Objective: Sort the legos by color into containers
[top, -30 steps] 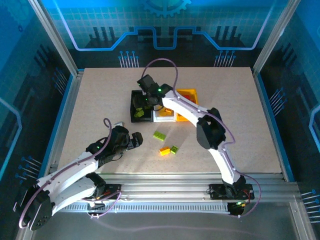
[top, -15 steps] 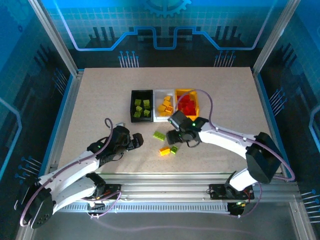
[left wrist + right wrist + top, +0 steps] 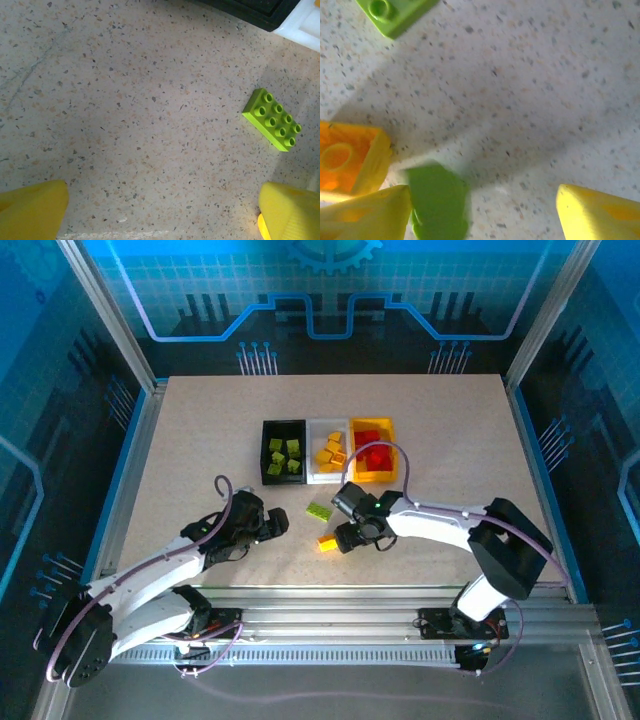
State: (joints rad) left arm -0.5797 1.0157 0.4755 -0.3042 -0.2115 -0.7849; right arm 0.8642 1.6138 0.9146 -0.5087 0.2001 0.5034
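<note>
Three bins stand side by side: the black bin (image 3: 267,452) holds lime green legos, the white bin (image 3: 316,465) yellow-orange ones, the yellow bin (image 3: 388,452) red ones. Loose on the table lie a long green brick (image 3: 319,511) (image 3: 272,119) (image 3: 395,12) and an orange brick (image 3: 327,542) (image 3: 350,160). A small green brick (image 3: 437,202) rests on the table just inside the left finger of my open right gripper (image 3: 350,536) (image 3: 482,215), which is low over it. My left gripper (image 3: 276,524) (image 3: 160,215) is open over bare table, left of the long green brick.
Corners of the black bin (image 3: 250,10) and the white bin (image 3: 305,22) show at the top of the left wrist view. The tabletop (image 3: 200,440) is ringed by a metal frame with blue walls; the two grippers sit close together near the loose bricks.
The right arm has swung back from over the black bin and come down at the loose bricks near the front. The left gripper has edged slightly forward.
</note>
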